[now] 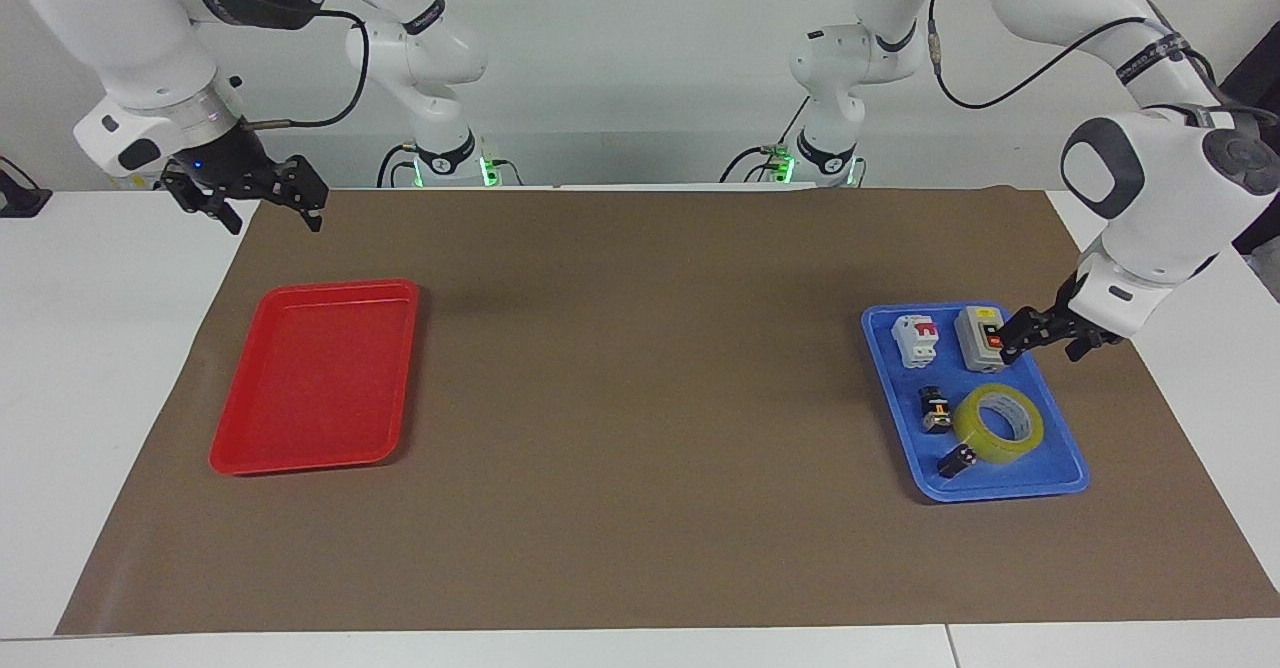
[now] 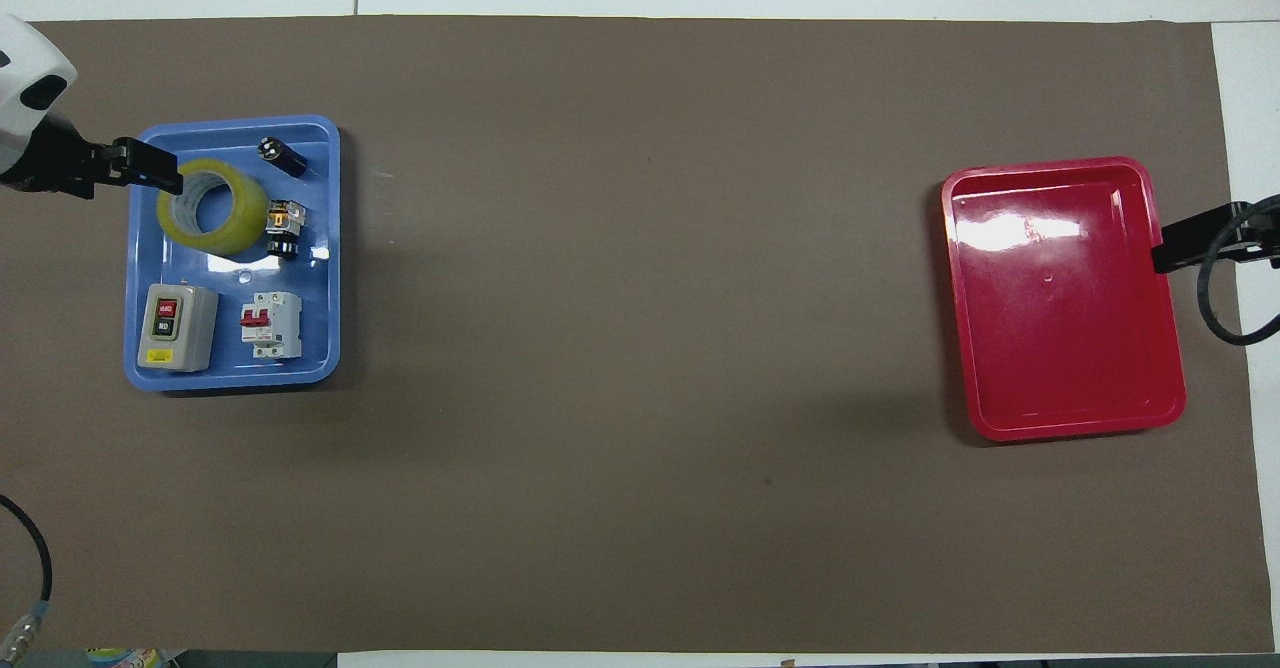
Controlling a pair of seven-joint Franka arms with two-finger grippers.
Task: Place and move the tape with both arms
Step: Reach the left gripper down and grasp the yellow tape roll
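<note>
Facing view: we log the left end effector (image 1: pixel 1040 336) up in the air over the blue tray (image 1: pixel 1065 483), above the tray edge beside the grey push-button switch box (image 1: pixel 986 339). Its fingers stand apart with nothing between them. The tape (image 1: pixel 998 424) lies flat in the tray, just below and ahead of this end effector, not yet touched. Two small black parts rest against the roll on the side away from the end effector; the white circuit breaker (image 1: pixel 917 339) stands beside the switch box.

Overhead view: the left end effector (image 2: pixel 130 166) overlaps the roll's (image 2: pixel 212 206) outer rim, but that is a raised tool covering it, not contact.

Handling, as we judge it: the roll looks light and stiff, a wound band on a pale core. The translucent yellow face is likely smooth and slick, so a pinch across the outer diameter may slip. The better hold seems to be across the wall, with one finger inside the core hole and one outside, on the arc nearest the end effector, clear of the black parts.

The right end effector (image 1: pixel 262 193) waits in the air over the brown mat's (image 1: pixel 640 508) side edge, near the red tray (image 1: pixel 310 378), fingers apart and empty. The mat covers the white counter (image 1: pixel 90 348).
</note>
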